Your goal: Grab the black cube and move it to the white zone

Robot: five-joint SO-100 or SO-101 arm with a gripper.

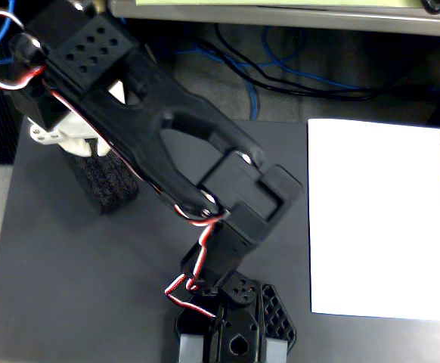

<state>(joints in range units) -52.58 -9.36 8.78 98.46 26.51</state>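
A fixed view looks down on a dark grey worktop [76,287] that fills most of the frame. On it, at about three o'clock, lies the white zone [382,219], a large plain white rectangular sheet reaching to the right edge.

A black robot arm [167,144] runs diagonally across the middle. Its base [235,325] sits at six o'clock at the bottom edge, its elbow bends near the centre, and the upper part stretches away to ten o'clock. Thin red and white wires [193,283] trail along its underside.

At about nine o'clock, well apart from the white sheet, stands the black cube [106,185], an elongated block of coarse dark foam. Its upper end is hidden beneath the arm.

The gripper [69,136] sits at ten o'clock, right over the top of the block; only white plastic parts of it show beneath the arm's black casing. Whether it is spread or closed, and whether it has hold of the block, cannot be told from here.

Beyond the worktop, at twelve o'clock, blue and black cables [280,68] lie tangled on the floor.
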